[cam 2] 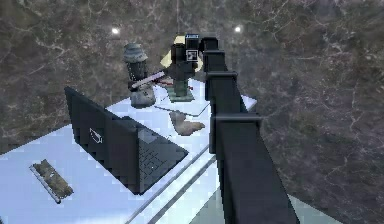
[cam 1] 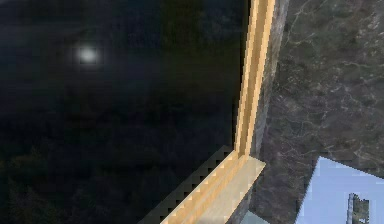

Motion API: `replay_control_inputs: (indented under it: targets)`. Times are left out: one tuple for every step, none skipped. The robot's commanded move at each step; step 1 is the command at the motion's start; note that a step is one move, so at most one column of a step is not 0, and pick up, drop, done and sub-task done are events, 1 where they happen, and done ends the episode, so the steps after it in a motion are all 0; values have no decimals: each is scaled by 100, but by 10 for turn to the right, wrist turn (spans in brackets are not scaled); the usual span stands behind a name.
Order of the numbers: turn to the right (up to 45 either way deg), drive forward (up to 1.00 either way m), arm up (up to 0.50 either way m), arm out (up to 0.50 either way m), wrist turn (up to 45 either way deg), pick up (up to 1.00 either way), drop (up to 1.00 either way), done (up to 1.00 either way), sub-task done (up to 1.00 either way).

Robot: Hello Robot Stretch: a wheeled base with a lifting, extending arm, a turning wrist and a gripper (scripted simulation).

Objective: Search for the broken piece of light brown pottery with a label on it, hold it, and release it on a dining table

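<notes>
My gripper (cam 2: pixel 177 60) hangs at the far end of my arm (cam 2: pixel 235 140), which reaches out across a pale table (cam 2: pixel 95 200). I cannot tell how wide the fingers stand. I cannot tell whether they hold anything either, because a small dark figure (cam 2: pixel 181 90) and a dark lantern-like thing (cam 2: pixel 135 60) stand on the tabletop at and behind them.

Nearer in, just beside my arm, a light brown irregular piece (cam 2: pixel 187 125) lies flat on the table. I take it for the broken pottery, though I can make out no label. It lies between my arm and an open laptop (cam 2: pixel 105 140), so my reach seems to go past it. I judge I must draw the arm in to bring the fingers to it.

A flat remote-like thing (cam 2: pixel 50 180) lies near the table's edge. Ahead of me are a dark window (cam 1: pixel 120 100) and its wooden frame (cam 1: pixel 255 80), so I am parked side-on to the table to let the arm cross it.
</notes>
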Motion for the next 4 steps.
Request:
replay_control_inputs:
  targets:
    - [0, 0, 0, 0, 390, 0, 0, 0, 0]
    - [0, 0, -26, 0, 0, 0, 0, 0, 0]
    - [0, 0, 0, 0, 0, 100, 0, 0, 0]
    - [0, 0, 10, 0, 0, 0, 0, 0, 0]
